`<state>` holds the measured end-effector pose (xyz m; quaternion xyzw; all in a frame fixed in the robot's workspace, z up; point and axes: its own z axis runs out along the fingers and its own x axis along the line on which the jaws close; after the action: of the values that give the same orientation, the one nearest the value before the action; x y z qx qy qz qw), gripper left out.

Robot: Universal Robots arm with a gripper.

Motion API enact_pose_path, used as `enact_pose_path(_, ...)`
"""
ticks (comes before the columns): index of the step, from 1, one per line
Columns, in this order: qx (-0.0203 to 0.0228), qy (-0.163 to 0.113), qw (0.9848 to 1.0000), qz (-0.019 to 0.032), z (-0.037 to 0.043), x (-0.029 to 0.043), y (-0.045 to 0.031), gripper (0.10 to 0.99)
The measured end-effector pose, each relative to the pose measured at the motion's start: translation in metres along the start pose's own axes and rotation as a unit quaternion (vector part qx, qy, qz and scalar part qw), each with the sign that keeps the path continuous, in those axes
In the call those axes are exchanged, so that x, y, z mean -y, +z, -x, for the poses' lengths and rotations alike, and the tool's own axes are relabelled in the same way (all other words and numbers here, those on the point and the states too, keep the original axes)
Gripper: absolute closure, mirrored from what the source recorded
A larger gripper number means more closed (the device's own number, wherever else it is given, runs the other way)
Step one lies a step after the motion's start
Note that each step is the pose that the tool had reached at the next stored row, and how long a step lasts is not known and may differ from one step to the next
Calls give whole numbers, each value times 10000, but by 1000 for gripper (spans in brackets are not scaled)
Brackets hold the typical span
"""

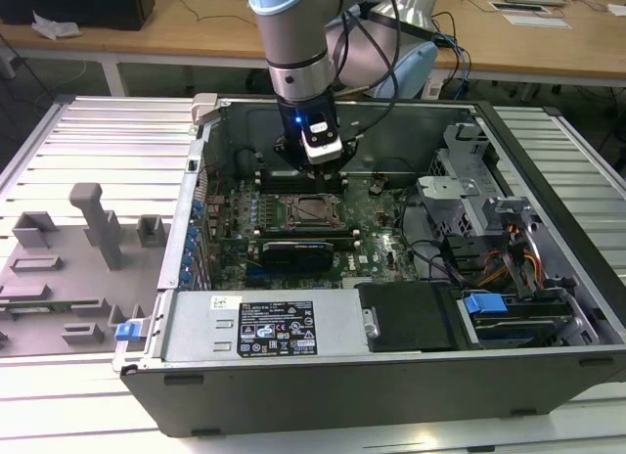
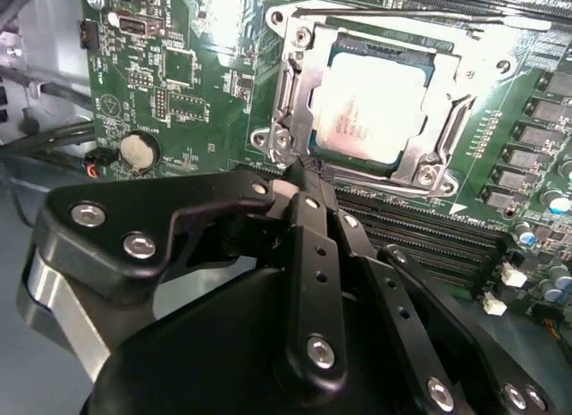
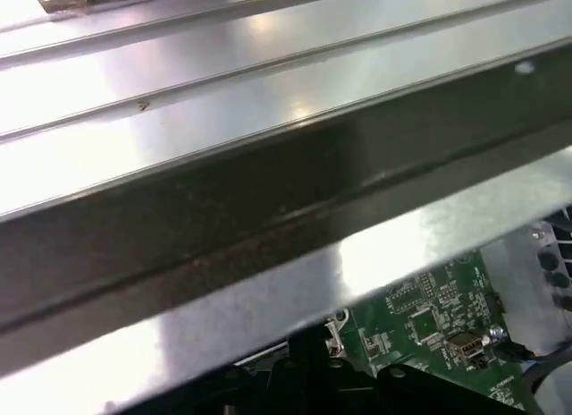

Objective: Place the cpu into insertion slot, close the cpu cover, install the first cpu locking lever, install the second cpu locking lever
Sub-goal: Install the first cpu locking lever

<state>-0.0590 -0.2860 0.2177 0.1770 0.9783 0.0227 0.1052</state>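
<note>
The cpu, a pale silver square, lies flat in the insertion slot on the green board. The cpu cover, a silver frame, lies down around it, and the chip shows through its window. A thin metal lever rod runs along one side of the socket. In the second wrist view my gripper has its black fingers pressed together, with the tip right at a corner of the socket frame. Nothing shows between the fingers. In the exterior view the gripper hangs inside the case just beyond the socket.
Long black memory slots run beside the socket, close under the fingers. A black expansion card lies on the near side. The case walls enclose the board, with a drive cage on the exterior view's right and grey fixtures outside on its left.
</note>
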Motion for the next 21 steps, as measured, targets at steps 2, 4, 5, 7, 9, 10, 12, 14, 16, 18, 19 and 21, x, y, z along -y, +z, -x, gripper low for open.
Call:
enact_pose_path(2, -190, 1, 9998, -70, 16, -6, 7, 980)
enact_pose_path(4, -369, 2, 9992, -136, 32, -12, 12, 980)
enact_pose_path(5, -471, 3, 9987, -175, 41, -15, 15, 980)
enact_pose_path(7, -580, 3, 9981, -220, 51, -8, 17, 980)
enact_pose_path(9, -579, 3, 9981, -221, 69, 41, 17, 980)
enact_pose_path(10, -579, 3, 9981, -221, 77, 62, 17, 980)
enact_pose_path(12, -578, 4, 9981, -223, 95, 110, 17, 980)
enact_pose_path(14, -578, 2, 9981, -226, 115, 164, 16, 980)
enact_pose_path(16, -576, 2, 9981, -228, 133, 214, 16, 980)
enact_pose_path(18, -574, 2, 9981, -233, 149, 257, 16, 980)
enact_pose_path(19, -564, -5, 9981, -259, 151, 262, 16, 980)
enact_pose_path(21, -562, -134, 9980, -266, 151, 263, 15, 980)
